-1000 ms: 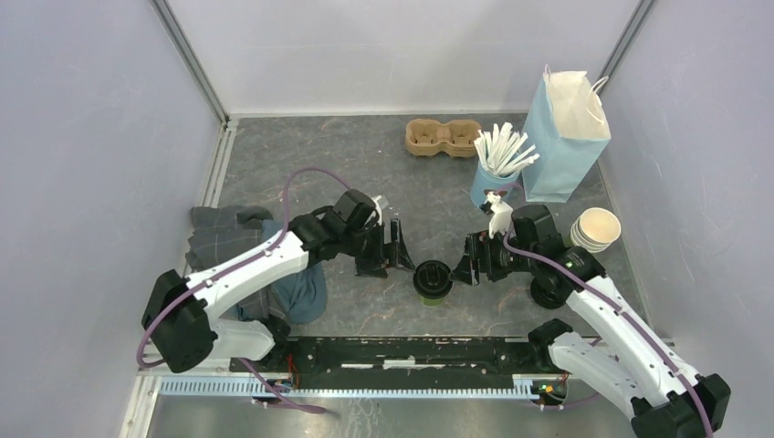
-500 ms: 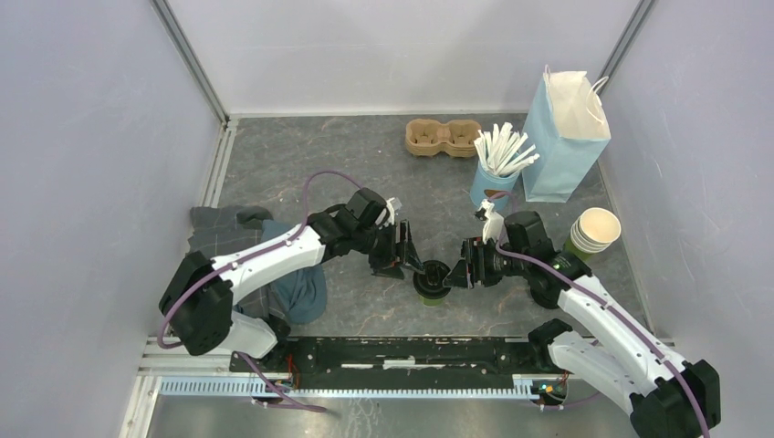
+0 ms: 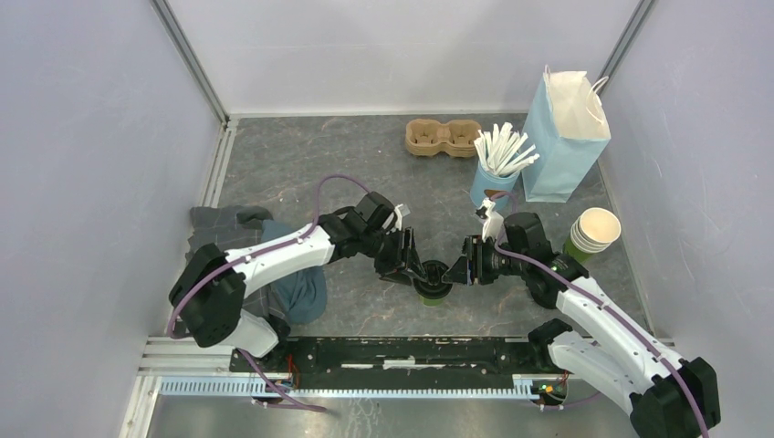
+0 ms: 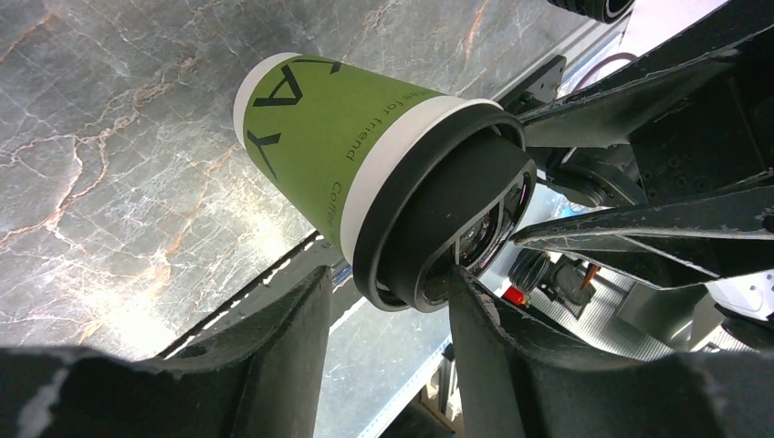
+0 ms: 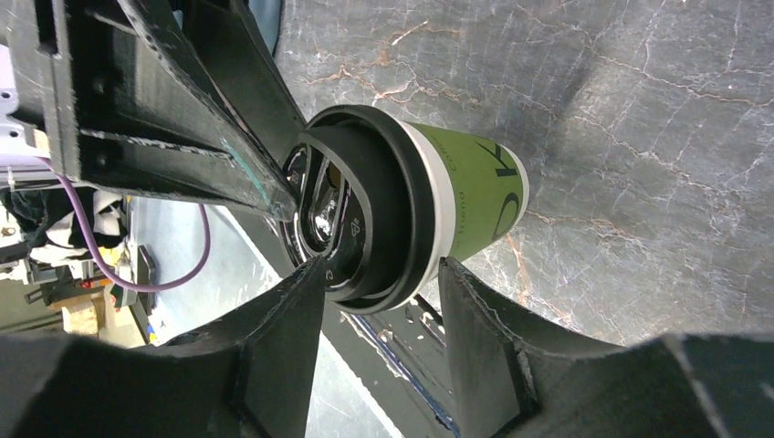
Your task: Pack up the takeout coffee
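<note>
The takeout coffee [image 3: 432,280], a small green paper cup [image 4: 338,128] with a round black lid [image 4: 438,228], stands upright on the grey table near the front middle. My left gripper [image 3: 415,271] reaches it from the left and my right gripper [image 3: 454,272] from the right. In the left wrist view the left gripper [image 4: 385,278] straddles the lid's edge, with a gap at one finger. In the right wrist view only the lid's near edge sits between the right gripper's [image 5: 379,265] half-closed fingers. Both grippers are open, and neither one clamps the cup.
A tall light-blue paper bag [image 3: 566,137] stands open at the back right, beside a light-blue cup of white sticks [image 3: 493,178]. A cardboard cup carrier [image 3: 443,137] lies behind. Stacked lidless cups [image 3: 593,230] stand at the right, a dark cloth [image 3: 228,242] at the left.
Both arms have moved inward from either side of the cup until their fingers flank its lid. Both pairs of jaws have narrowed. The cup has stayed in place.
</note>
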